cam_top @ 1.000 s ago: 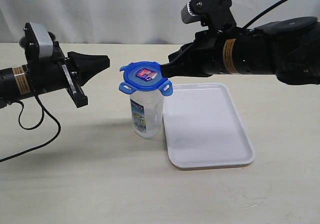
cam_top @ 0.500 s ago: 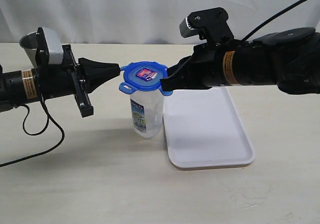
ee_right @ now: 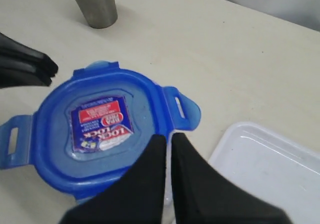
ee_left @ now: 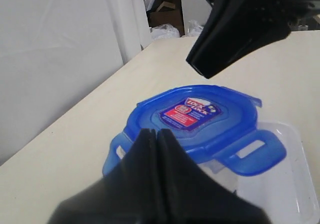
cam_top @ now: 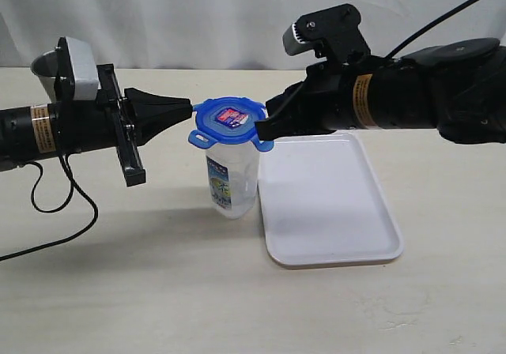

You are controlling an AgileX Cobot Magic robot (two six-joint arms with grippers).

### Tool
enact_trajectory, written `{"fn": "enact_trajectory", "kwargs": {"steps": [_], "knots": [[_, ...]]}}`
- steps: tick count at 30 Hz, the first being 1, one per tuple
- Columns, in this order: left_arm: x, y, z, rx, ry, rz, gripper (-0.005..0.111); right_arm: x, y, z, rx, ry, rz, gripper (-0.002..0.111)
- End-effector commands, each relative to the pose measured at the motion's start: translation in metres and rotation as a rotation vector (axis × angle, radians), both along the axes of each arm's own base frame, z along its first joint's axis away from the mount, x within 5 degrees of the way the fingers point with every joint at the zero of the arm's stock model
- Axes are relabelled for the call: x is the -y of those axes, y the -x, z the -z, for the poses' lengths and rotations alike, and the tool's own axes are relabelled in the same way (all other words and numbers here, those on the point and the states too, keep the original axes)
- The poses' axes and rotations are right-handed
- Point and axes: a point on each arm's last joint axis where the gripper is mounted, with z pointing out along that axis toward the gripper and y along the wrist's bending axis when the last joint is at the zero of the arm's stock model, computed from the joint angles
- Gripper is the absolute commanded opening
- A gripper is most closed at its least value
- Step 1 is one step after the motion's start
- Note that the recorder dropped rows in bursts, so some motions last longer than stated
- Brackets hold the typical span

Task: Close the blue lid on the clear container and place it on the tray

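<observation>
Change, left arm: a second ago the left gripper point(cam_top: 187, 106) hung well left of the lid point(cam_top: 229, 118). Now its tip is at the lid's left rim, and the arm is further in over the table point(cam_top: 158, 291).
Change, middle: the lid and the can point(cam_top: 231, 184) stand where they did.
Change, right arm: the right gripper point(cam_top: 265, 129) has slid a little down, from the lid's back right rim to just over the right flap.
Cup: the steel cup point(cam_top: 44, 63) stands at the far left behind the left arm, mostly hidden.
Left gripper: its jaws are pressed together with nothing between them, and it points right, about level. In the left wrist view its tip point(ee_left: 155, 134) overlaps the lid's point(ee_left: 192, 116) near rim. I cannot tell whether it touches.
Lid: it sits on top of the can with its label up, close to level, and its flaps stick out and are not snapped down.
Can: it stands upright with its long axis vertical and its mouth up under the lid. It is on the table just left of the tray point(cam_top: 332, 204), not on it.
Right gripper: its fingers are closed to a thin slit and grip nothing, and it points left and slightly down. In the right wrist view its tip point(ee_right: 165, 140) is over the lid's point(ee_right: 95, 124) rim.
Tray: it lies flat on the table, right of the can.
</observation>
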Motion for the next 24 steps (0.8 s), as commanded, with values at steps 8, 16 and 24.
{"fn": "enact_trajectory", "kwargs": {"steps": [8,16,24], "knots": [[0.001,0.003,-0.001,0.003,0.002,0.016,0.000,-0.016,-0.004,-0.033,0.052,-0.089,-0.133,0.005],[0.001,0.003,-0.001,0.000,0.003,0.017,0.000,-0.029,-0.005,-0.018,0.010,-0.086,-0.159,0.005],[0.001,0.002,0.001,-0.009,-0.015,0.005,0.000,-0.062,-0.012,-0.011,0.083,-0.001,-0.147,0.005]]}}
